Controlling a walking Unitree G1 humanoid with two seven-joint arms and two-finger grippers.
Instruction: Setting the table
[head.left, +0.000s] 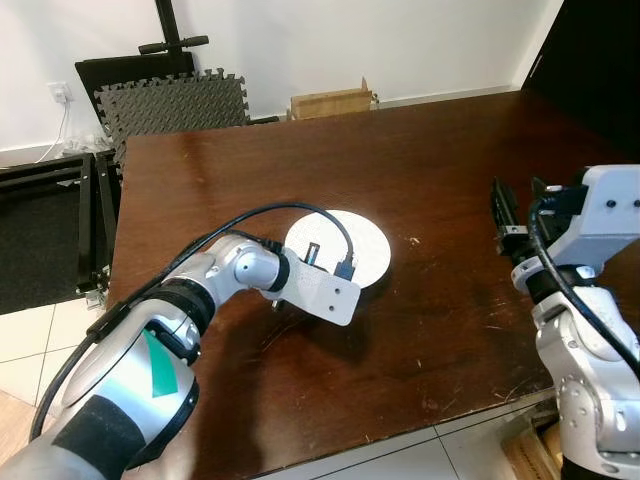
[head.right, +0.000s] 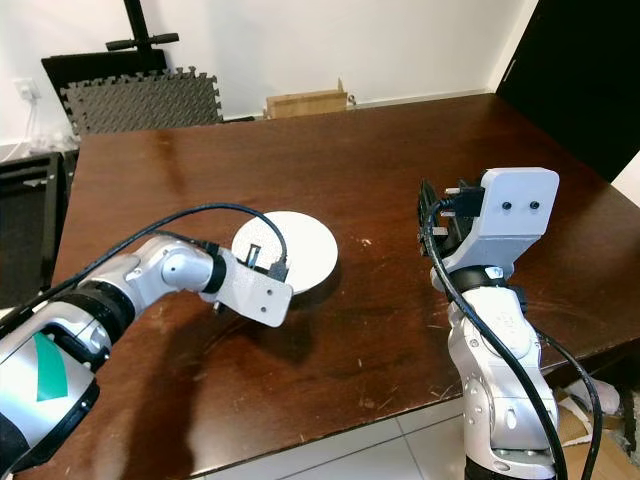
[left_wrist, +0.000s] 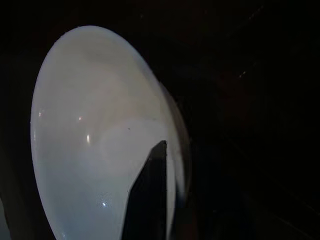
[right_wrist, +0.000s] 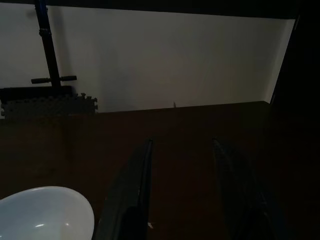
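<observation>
left gripper (left_wrist: 150, 200) over white plate (head.left: 362, 245), finger spread unclear; right gripper (right_wrist: 182, 192) parted.

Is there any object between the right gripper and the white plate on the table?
Nothing visible stands between them. The right gripper hangs above bare brown table, fingers apart, and the stretch of wood from it to the white plate holds no object. The left gripper is at the plate, one finger over its surface.
</observation>
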